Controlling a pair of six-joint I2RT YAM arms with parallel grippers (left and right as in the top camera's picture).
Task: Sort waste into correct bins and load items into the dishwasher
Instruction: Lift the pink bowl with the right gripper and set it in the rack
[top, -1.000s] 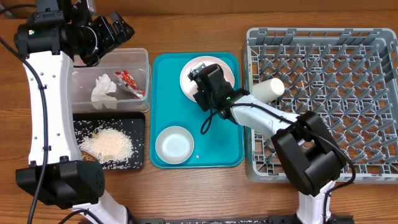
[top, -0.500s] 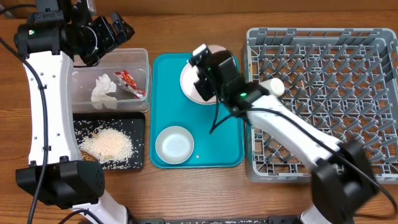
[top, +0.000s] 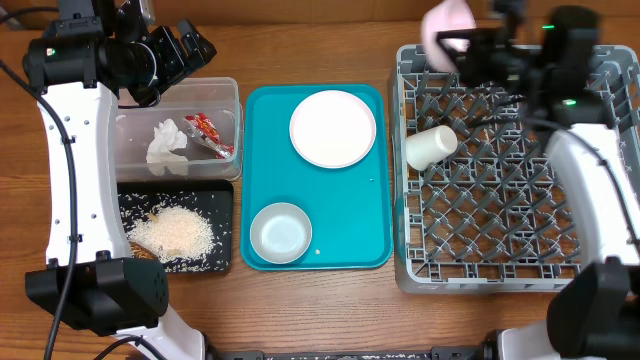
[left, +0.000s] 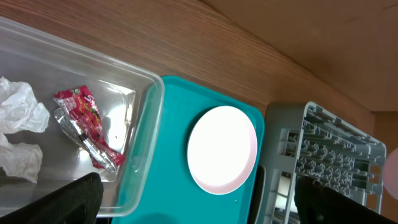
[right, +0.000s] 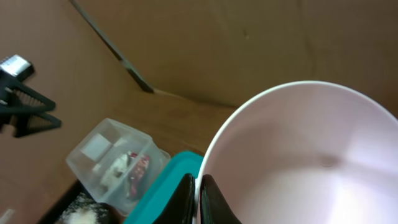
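The right gripper (right: 198, 193) is clamped on the rim of a pale pink round dish (right: 311, 162), holding it raised at the far left corner of the grey dish rack (top: 500, 230). Just below, a white cup (top: 431, 146) lies on its side among the pegs. On the teal tray (top: 350, 215) beside the rack sit a pale plate (top: 333, 128) and a bowl (top: 280, 232). The left gripper (top: 185, 50), its jaws apart, hangs over the clear tub (top: 228, 95), which holds the tissue (top: 165, 145) and the red wrapper (top: 212, 135).

Left, tissue (top: 165, 145) and wrapper (top: 212, 135) in the tub (top: 236, 100), rice (top: 175, 232) in the shallow tray (top: 222, 200) before it; centre, plate (top: 333, 128) behind bowl (top: 281, 232) on serving tray (top: 350, 210); right, cup (top: 431, 146) in rack (top: 500, 200).
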